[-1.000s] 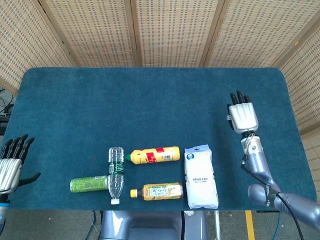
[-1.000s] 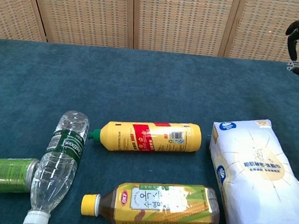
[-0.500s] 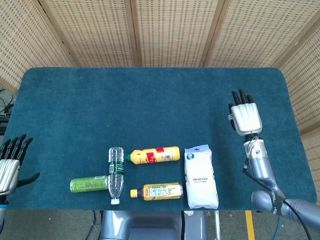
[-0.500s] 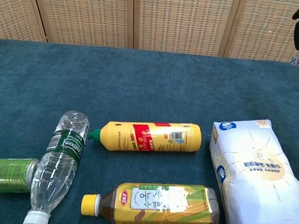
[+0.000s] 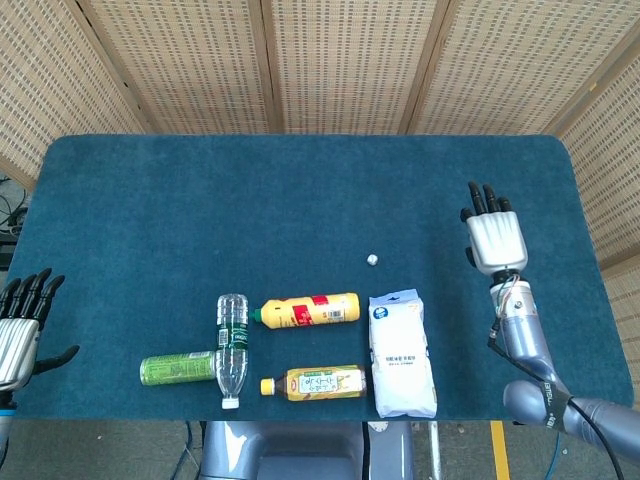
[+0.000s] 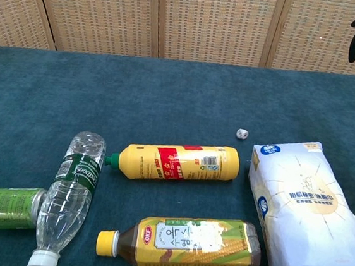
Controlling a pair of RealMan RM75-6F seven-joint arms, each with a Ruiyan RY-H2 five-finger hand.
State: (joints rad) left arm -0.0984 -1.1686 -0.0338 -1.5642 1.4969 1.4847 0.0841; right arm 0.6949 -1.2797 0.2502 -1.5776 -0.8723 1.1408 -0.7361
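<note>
Chest view: corn tea bottle (image 6: 181, 244), yellow cap, label reads "OKF" plus Korean script; yellow bottle (image 6: 176, 161) with red band, print too small to read; white bag (image 6: 305, 213), blue Chinese lettering. Right hand (image 5: 494, 236) raised over right side of table (image 5: 300, 190), palm down, fingers apart, holding nothing. Left hand (image 5: 20, 325) off left edge, fingers spread, empty. Small white die (image 5: 372, 259) lies on cloth just above bag, well apart from right hand; dark dots visible.
</note>
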